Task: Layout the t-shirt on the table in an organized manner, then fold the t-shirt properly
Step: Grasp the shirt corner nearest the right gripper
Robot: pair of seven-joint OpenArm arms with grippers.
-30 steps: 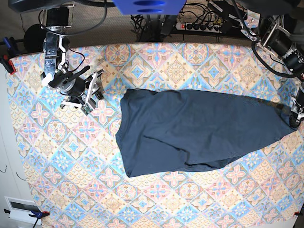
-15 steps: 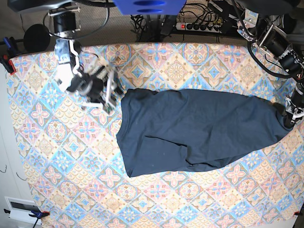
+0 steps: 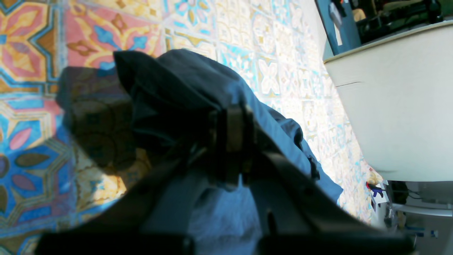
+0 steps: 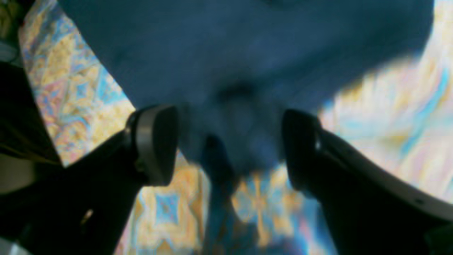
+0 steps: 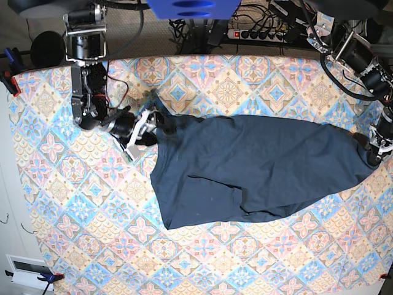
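Observation:
The dark navy t-shirt [image 5: 258,169] lies spread across the middle of the patterned table [image 5: 73,209], stretched sideways with its right end drawn to a point. In the base view my left gripper [image 5: 374,152] is shut on that right end. The left wrist view shows its fingertips [image 3: 231,131] pinching a bunched fold of the t-shirt [image 3: 184,85] just above the cloth. My right gripper [image 5: 155,125] is at the t-shirt's upper left corner. In the right wrist view, which is blurred, my right gripper [image 4: 228,148] stands open with the t-shirt's edge [image 4: 247,53] between its fingers [image 4: 155,141].
A power strip [image 5: 264,34] and cables lie beyond the table's far edge. Red clamps [image 5: 9,80] grip the table's left edge. A white box [image 5: 27,270] sits off the front left corner. A cream panel [image 3: 396,106] stands past the table's edge in the left wrist view.
My right arm has swung from the table's left side to the t-shirt's upper left corner, and its jaws have spread wider. The left gripper has kept its hold on the right end.

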